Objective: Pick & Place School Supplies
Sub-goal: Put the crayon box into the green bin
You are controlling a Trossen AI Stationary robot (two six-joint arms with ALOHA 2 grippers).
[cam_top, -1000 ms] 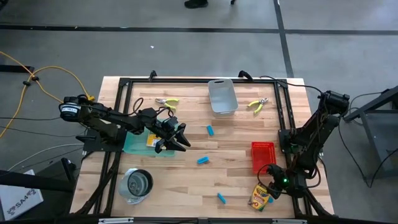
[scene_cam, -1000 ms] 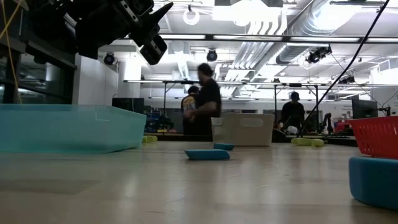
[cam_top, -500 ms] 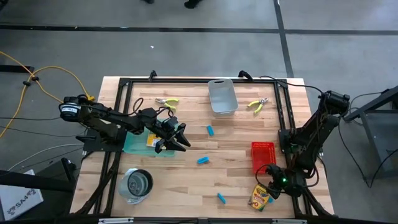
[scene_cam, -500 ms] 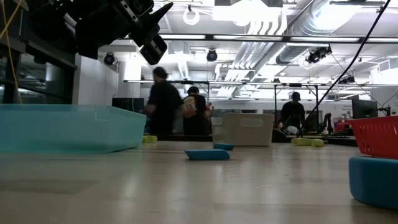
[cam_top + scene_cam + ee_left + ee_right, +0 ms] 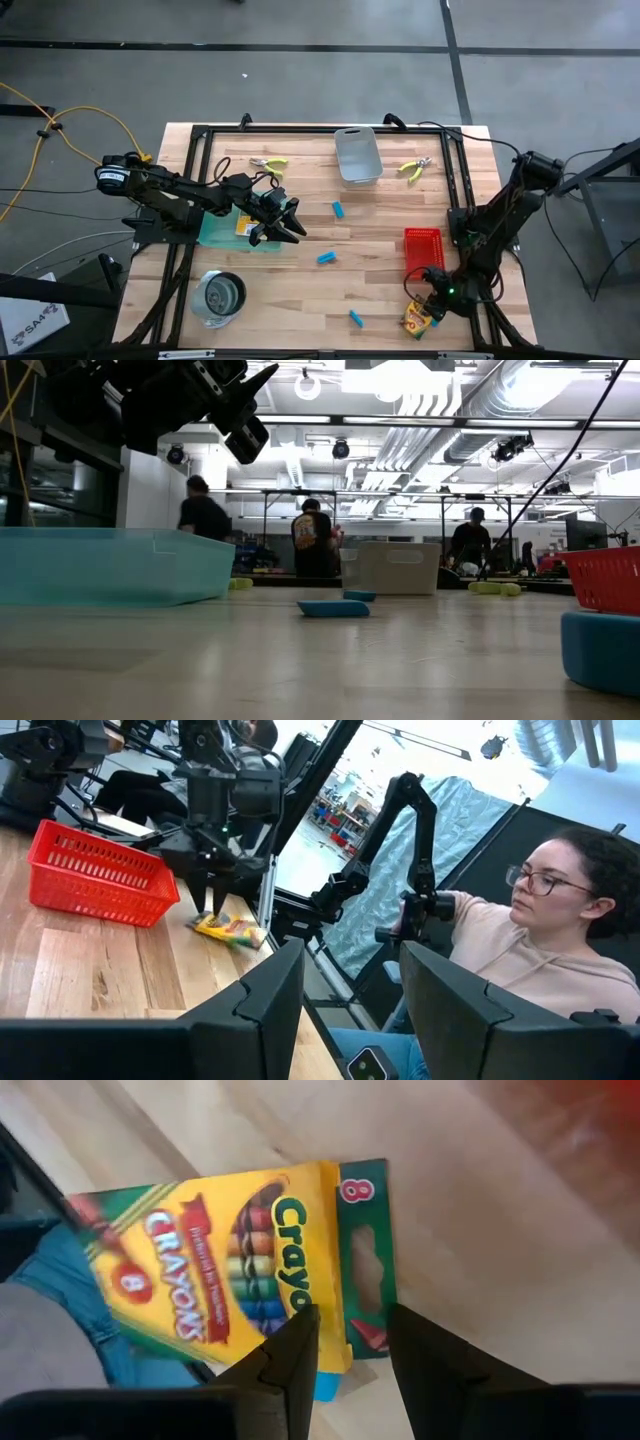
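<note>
The right gripper (image 5: 424, 303), fingers apart, has shifted over the crayon box (image 5: 416, 319).

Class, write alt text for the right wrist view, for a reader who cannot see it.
A yellow-and-green crayon box lies flat on the wooden table, seen close from above. The right gripper hangs over the box's edge, its two dark fingers apart. Something blue shows under the box.

Your right pincer (image 5: 425, 303) low over crayon box (image 5: 416, 319) at table (image 5: 380, 300) near edge; red basket (image 5: 422, 249) just beside, hemming far side. Bare wood toward middle, only blue blocks (image 5: 327, 257) scattered. Left pincer (image 5: 291, 228) high by teal tray (image 5: 215, 232); metal cup (image 5: 220, 295) nearby.
</note>
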